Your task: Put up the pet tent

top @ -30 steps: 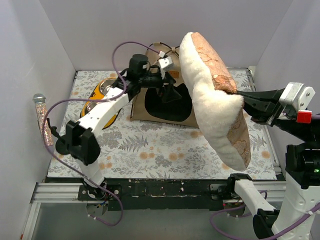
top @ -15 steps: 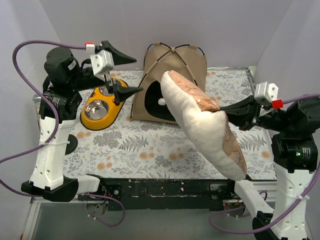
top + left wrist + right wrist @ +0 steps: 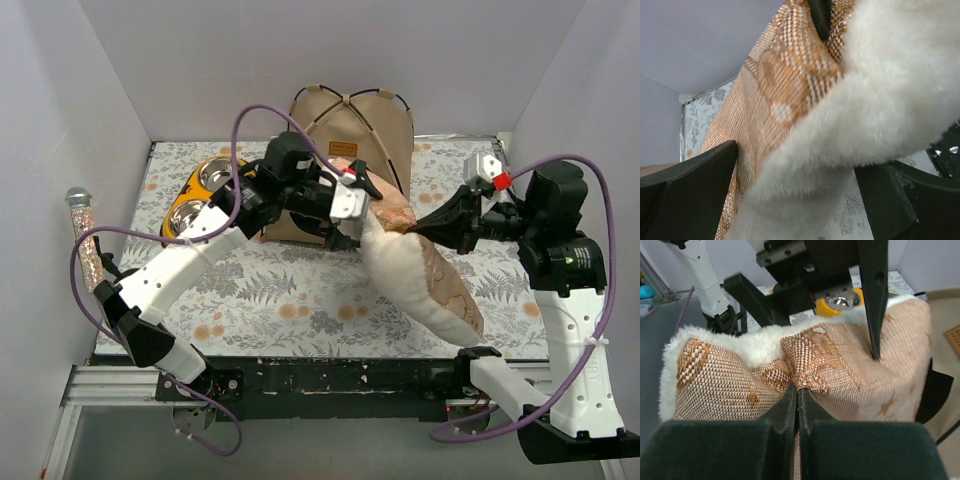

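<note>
We count one pet tent (image 3: pixel 350 120), one cushion (image 3: pixel 420 280), one yellow double bowl (image 3: pixel 200 192) with two steel basins, one glittery microphone (image 3: pixel 82 230), and two pincers, the left pincer (image 3: pixel 360 210) and the right pincer (image 3: pixel 418 228), above one counter (image 3: pixel 300 295).

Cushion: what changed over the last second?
The right gripper lowered the cushion toward the pet tent, still pinching its patterned side. The left gripper left the tent doorway, swung out left, then returned with open fingers straddling the cushion's upper end. Tent and yellow bowl stayed put.
</note>
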`<state>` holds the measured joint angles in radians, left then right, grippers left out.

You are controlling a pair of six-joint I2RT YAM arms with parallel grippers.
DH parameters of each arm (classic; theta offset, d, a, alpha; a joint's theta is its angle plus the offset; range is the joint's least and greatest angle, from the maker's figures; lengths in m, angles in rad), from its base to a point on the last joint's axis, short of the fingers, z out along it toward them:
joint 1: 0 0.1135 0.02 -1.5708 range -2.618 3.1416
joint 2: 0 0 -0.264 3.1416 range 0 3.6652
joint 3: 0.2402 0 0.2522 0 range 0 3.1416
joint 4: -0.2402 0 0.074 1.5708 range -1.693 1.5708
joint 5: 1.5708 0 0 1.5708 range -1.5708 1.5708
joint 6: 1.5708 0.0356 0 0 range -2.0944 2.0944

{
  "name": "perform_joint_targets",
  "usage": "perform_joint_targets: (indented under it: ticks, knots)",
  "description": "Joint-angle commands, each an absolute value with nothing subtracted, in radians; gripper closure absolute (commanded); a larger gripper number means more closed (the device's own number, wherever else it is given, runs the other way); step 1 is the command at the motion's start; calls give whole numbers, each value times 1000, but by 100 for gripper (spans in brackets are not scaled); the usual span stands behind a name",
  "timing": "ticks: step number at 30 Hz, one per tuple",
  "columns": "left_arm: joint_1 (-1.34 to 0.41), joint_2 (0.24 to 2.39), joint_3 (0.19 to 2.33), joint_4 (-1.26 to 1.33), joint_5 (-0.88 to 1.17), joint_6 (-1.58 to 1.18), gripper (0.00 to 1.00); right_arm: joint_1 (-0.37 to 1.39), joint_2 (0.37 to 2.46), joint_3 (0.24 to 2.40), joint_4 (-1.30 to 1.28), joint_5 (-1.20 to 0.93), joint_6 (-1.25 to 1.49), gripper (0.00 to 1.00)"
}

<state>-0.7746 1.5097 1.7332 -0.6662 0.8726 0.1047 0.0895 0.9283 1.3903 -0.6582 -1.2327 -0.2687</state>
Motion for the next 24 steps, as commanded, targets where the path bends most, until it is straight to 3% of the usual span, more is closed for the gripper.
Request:
perform_joint_targets:
  ticks: [1,5,6,8,11,12,13,15,19,24]
  knots:
    - [-873,1474,1663,-620,779,267,2,231,920,1401,-669,-1148,-353,99]
    - [-923,1451,1597,-640,788,287,2,325,942,1388,-556,-1089,-276,99]
    - [-926,1451,1601,-667,796,287,7,337,948,1390,-526,-1077,-264,99]
    - [-927,1451,1612,-670,799,214,28,344,968,1402,-494,-1069,-247,99]
    - [-919,1444,1649,-635,787,-51,74,344,1009,1443,-456,-1019,-216,99]
    - [-911,1433,1643,-608,767,-160,96,344,1022,1460,-445,-970,-201,89]
    - [-894,1411,1616,-562,753,-275,100,342,1040,1480,-442,-887,-183,71]
    - [-791,1369,1541,-490,840,-516,100,327,1086,1546,-471,-743,-179,47]
    - [-573,1254,1291,-355,930,-884,100,131,1196,1646,-535,-673,-105,24]
    - [-450,1190,1034,-335,870,-969,100,-148,1256,1608,-626,-707,-11,19]
